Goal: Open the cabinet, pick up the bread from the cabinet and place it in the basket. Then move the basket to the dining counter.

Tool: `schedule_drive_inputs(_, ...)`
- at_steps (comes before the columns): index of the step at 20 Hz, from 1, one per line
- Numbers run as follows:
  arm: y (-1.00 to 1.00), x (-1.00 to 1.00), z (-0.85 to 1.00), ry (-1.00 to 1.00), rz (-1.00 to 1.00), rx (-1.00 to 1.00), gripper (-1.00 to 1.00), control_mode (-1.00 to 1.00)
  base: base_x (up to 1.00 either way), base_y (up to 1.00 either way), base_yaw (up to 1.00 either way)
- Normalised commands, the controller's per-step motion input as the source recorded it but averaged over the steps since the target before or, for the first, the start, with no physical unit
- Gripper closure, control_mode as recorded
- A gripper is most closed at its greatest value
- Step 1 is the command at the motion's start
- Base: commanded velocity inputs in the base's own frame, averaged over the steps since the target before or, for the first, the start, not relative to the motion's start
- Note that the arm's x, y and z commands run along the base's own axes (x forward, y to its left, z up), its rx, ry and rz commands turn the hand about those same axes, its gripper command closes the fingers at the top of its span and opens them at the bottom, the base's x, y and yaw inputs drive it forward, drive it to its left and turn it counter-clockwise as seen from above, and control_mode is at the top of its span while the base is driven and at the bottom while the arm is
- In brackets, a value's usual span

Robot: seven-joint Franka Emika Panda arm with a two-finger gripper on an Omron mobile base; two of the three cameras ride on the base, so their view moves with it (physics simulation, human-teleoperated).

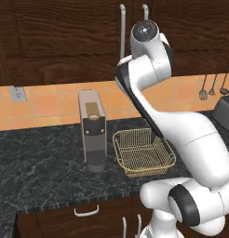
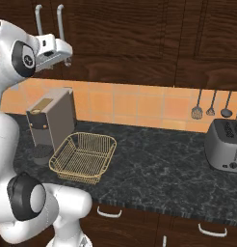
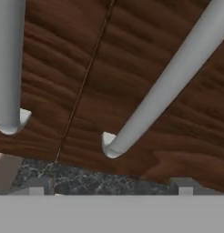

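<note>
Cabinet (image 2: 115, 34): doors closed, two long silver handles (image 2: 60, 29) side by side above the black counter (image 2: 154, 164). Gripper (image 2: 67, 59) raised to the lower ends of the handles, jaws released and spread wide, grasping nothing; in the hand view one handle end (image 3: 114, 148) sits between the finger tips (image 3: 185, 185), apparently not touching. Basket (image 1: 143, 152) stands on the counter just beside the coffee machine (image 1: 92, 130). Toaster (image 2: 225, 144) well apart, at the right.

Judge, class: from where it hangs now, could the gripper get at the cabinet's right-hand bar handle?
Probably yes. The gripper hangs open right before the closed cabinet, and the right-hand bar handle lies close ahead with nothing between them.
</note>
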Motion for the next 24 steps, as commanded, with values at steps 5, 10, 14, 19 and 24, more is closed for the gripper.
schedule_drive_inputs(5, -0.21, 0.6, 0.17, -0.16, 0.25, 0.04, -1.0, -1.0, 0.0, 0.0, 0.0)
schedule_drive_inputs(10, 0.04, 0.44, 0.0, -0.07, 0.21, 0.0, -1.0, -1.0, 0.0, 0.0, 0.0)
schedule_drive_inputs(14, 0.0, 0.48, 0.0, -0.02, 0.11, 0.0, 1.0, -1.0, 0.0, 0.0, 0.0)
schedule_drive_inputs(19, 0.0, 0.2, -0.02, 0.0, 0.0, 0.0, 1.0, -1.0, 0.0, 0.0, 0.0)
schedule_drive_inputs(24, -0.01, -0.6, 0.0, 0.0, -0.03, 0.0, 1.0, -1.0, 0.0, 0.0, 0.0)
